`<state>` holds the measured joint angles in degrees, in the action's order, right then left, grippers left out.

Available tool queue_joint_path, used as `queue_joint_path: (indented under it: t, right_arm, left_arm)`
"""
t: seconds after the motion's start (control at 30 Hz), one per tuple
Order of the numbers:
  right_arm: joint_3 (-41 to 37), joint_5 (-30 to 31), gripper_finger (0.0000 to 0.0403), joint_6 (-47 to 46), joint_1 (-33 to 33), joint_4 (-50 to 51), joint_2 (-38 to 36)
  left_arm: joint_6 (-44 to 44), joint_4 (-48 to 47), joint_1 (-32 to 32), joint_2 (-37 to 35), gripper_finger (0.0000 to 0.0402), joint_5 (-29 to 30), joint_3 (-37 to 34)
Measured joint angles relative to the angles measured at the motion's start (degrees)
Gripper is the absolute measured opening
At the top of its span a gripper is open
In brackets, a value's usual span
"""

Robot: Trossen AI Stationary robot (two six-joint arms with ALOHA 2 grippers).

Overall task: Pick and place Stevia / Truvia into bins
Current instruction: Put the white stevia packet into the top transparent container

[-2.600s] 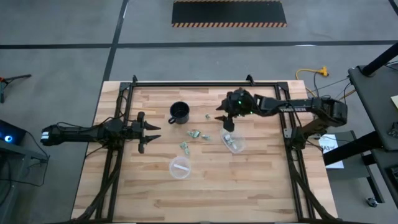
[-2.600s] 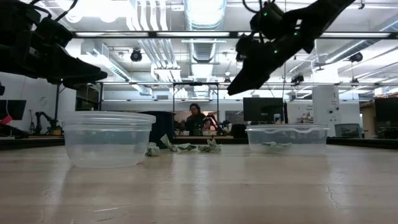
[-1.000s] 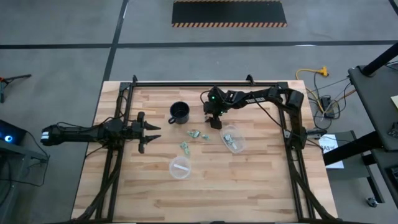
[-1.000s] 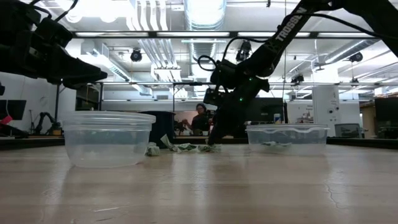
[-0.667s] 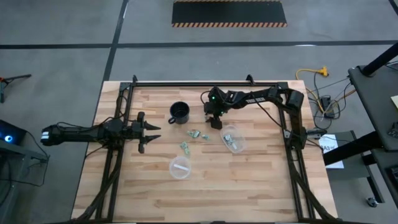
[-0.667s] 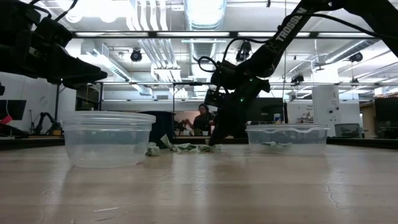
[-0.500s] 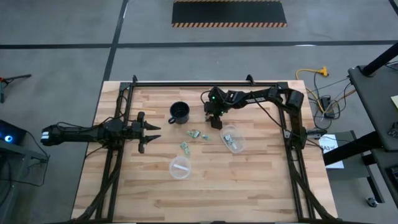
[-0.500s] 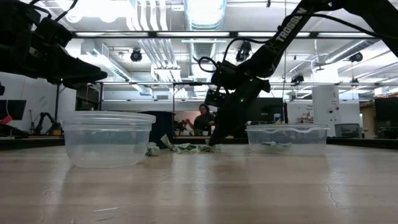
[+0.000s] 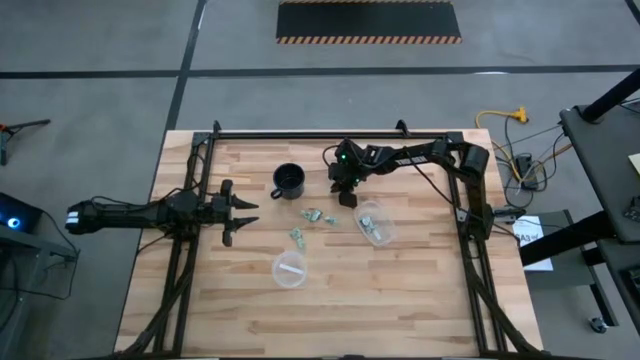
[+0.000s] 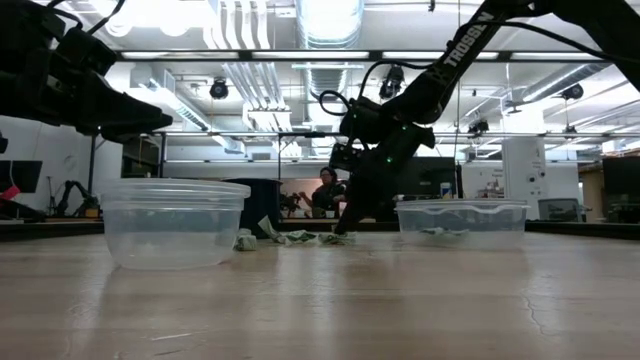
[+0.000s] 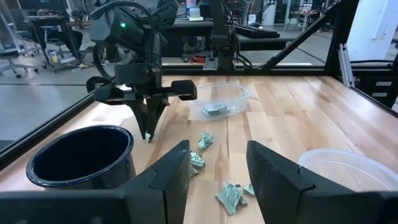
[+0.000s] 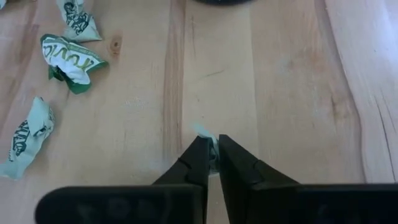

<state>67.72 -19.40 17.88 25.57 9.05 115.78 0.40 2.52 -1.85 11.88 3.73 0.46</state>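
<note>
high view: oblong bin (image 9: 376,227) holds sachets, round bin (image 9: 289,269) a white one; right hand (image 9: 345,200) pinches a sachet (image 12: 206,134).

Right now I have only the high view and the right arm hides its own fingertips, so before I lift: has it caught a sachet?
Observer: Yes. In the right wrist view the right gripper has its fingers shut on a small pale sachet.
Operator: Is it off the table?
Observer: No. The left wrist view shows the fingertips down on the table, beside the mug.
Operator: Anyone near the far side?
Observer: The low view shows a person in the room well behind the table, not at it.
</note>
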Motion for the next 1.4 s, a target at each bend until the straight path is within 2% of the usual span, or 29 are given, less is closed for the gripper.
queue_joint_path:
  t: [0.2,0.27,0.5,0.67,0.73,0.87,1.0,1.07,1.27,1.4]
  right_arm:
    - [0.89,-0.65,0.0014,-0.34,0.15,4.45,-0.89]
    - [1.26,-3.50,0.0014,-0.34,0.16,5.50,-1.88]
    - [0.38,-27.81,0.0013,3.60,0.37,5.45,-7.21]
    - [-2.41,-46.86,0.0013,10.43,0.17,5.90,-9.97]
    - [-3.58,-50.83,0.0013,12.84,0.17,6.08,-10.91]
    - [-5.97,-53.88,0.0013,19.11,0.21,6.72,-14.15]
    - [-7.59,-53.85,0.0013,21.57,0.15,9.40,-18.44]
    - [-8.77,-51.81,0.0013,21.36,0.12,10.35,-21.27]
    - [-13.91,-38.54,0.0013,18.08,-1.72,11.38,-31.00]
    - [-16.69,-27.56,0.0013,11.20,-2.74,11.73,-37.79]
  left_arm:
    - [0.00,-0.01,-0.01,0.09,0.0141,0.01,-0.02]
    - [0.00,-0.03,-0.01,0.05,0.0141,0.00,0.01]
    - [0.00,-0.04,0.00,0.09,0.0141,0.01,0.01]
    - [0.00,0.02,-0.01,0.04,0.0141,0.02,-0.01]
    - [0.00,-0.03,-0.01,0.02,0.0141,0.00,-0.01]
    - [0.00,0.00,0.00,0.07,0.0141,0.01,-0.01]
    - [0.00,0.00,0.01,0.04,0.0141,0.02,-0.01]
    - [0.00,-0.04,0.01,0.02,0.0141,0.02,-0.02]
    - [0.00,-0.08,0.00,-0.02,0.0141,0.01,0.00]
    - [0.00,0.01,-0.02,0.07,0.0141,0.00,0.00]
